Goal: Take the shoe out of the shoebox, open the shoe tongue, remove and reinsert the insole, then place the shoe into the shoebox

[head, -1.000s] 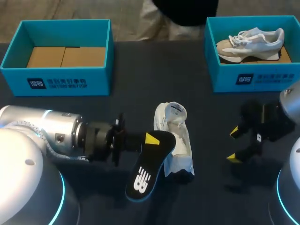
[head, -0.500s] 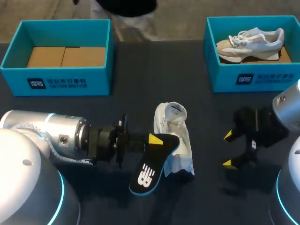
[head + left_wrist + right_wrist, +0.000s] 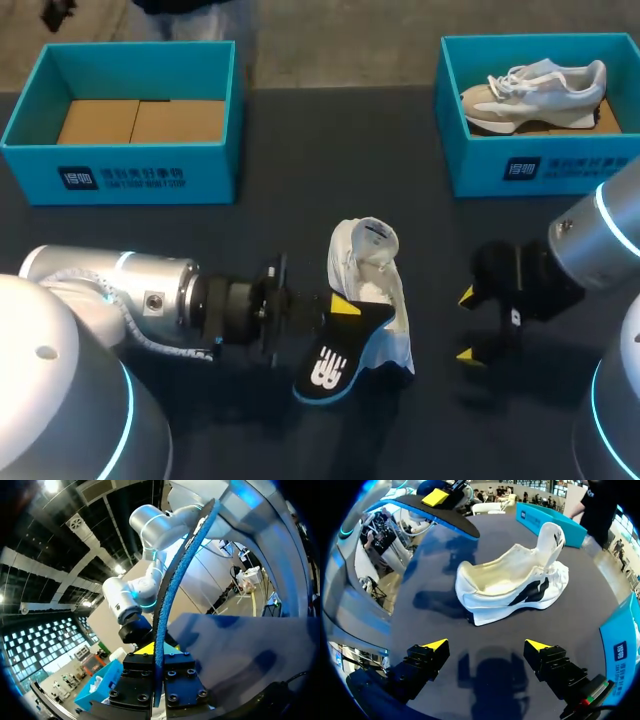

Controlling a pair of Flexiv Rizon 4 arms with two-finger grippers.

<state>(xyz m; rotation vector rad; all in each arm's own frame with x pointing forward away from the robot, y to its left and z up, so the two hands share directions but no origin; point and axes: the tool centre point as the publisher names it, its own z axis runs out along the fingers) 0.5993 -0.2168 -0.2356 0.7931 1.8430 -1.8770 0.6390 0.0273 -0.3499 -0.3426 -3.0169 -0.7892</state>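
Pinching the black insole [image 3: 328, 368] from both faces, the left gripper [image 3: 345, 308] holds it clear of the dark table [image 3: 300, 140], tilted so that its blue-rimmed edge runs straight out from between the fingers in the left wrist view. One end of the insole hangs over the low rear opening of the white shoe [image 3: 378, 262], which rests on its sole at mid-table; the slant looks meant to let that end slide down into the shoe. The shoe's tongue is pulled up and forward, leaving the mouth wide and the bare footbed showing, so the insole has room to go in. The right gripper [image 3: 466, 325] hangs just off the shoe's side with its fingers spread wide and nothing between them, placed, I judge, to brace the shoe when the insole is pushed home. The left shoebox [image 3: 130, 178] holds only its cardboard liner and waits for the shoe; the right shoebox [image 3: 540, 170] holds a second sneaker [image 3: 535, 90].
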